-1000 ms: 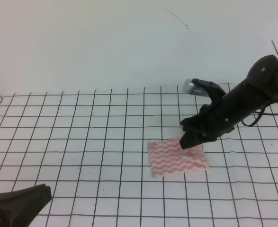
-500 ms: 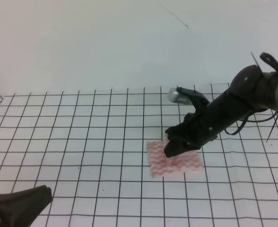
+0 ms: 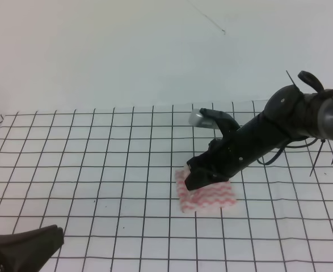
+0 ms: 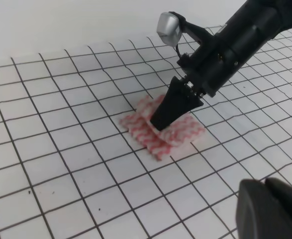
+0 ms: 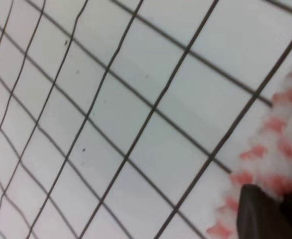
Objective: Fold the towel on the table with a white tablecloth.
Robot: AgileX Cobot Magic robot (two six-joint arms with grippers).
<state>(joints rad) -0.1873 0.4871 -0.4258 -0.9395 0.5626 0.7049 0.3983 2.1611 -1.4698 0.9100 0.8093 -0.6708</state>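
A pink-and-white wavy-striped towel (image 3: 207,198) lies on the gridded white tablecloth (image 3: 98,170) that covers the table, a little right of centre in the high view. The towel looks partly folded: from the left wrist view (image 4: 161,130) a layer is lifted and doubled over toward its left side, though the exact lie of the layers is hard to make out.

The right gripper (image 3: 192,180) comes down at a slant from the right, its dark tip (image 4: 158,121) pinching an upper layer of the towel near the towel's left part. Its fingers are closed on the cloth. The arm hides the towel's far edge in the high view. In the right wrist view only a blurred red-patterned corner (image 5: 275,164) shows at the right edge, with a dark fingertip (image 5: 257,216) cut off at the bottom corner.

The left gripper (image 3: 24,246) sits low at the bottom left, well apart from the towel. It is cropped in both views (image 4: 272,209), so whether it is open or closed cannot be told.
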